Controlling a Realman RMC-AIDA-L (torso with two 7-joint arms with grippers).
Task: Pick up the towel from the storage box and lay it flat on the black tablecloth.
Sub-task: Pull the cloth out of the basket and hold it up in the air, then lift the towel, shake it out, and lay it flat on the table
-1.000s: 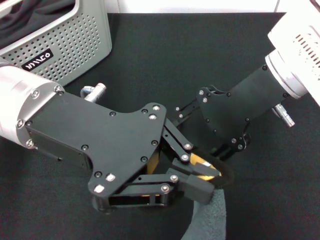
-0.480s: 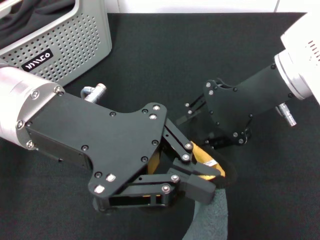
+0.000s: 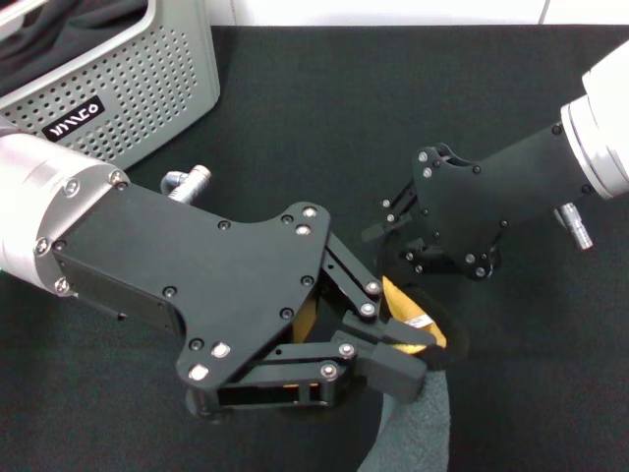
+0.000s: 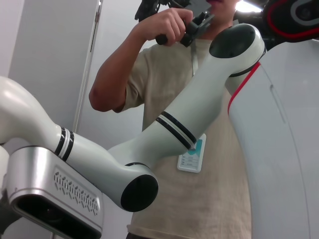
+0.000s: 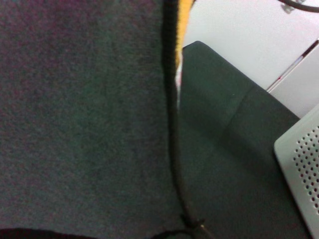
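The storage box (image 3: 118, 84) sits at the far left corner of the black tablecloth (image 3: 314, 108), well away from both sets of fingers, with dark fabric (image 3: 59, 25) lying inside it. The left gripper (image 3: 398, 349) hangs high over the cloth near the middle, its fingers (image 3: 393, 372) closed on the towel (image 3: 418, 423). A yellow-orange corner with a white tag shows between those fingers, and a grey-looking length of the towel hangs down below them, clear of the box. Just beyond and to the right of them is the right gripper (image 3: 393, 228), apart from the towel; its fingers are partly open; I cannot tell whether they are closing.
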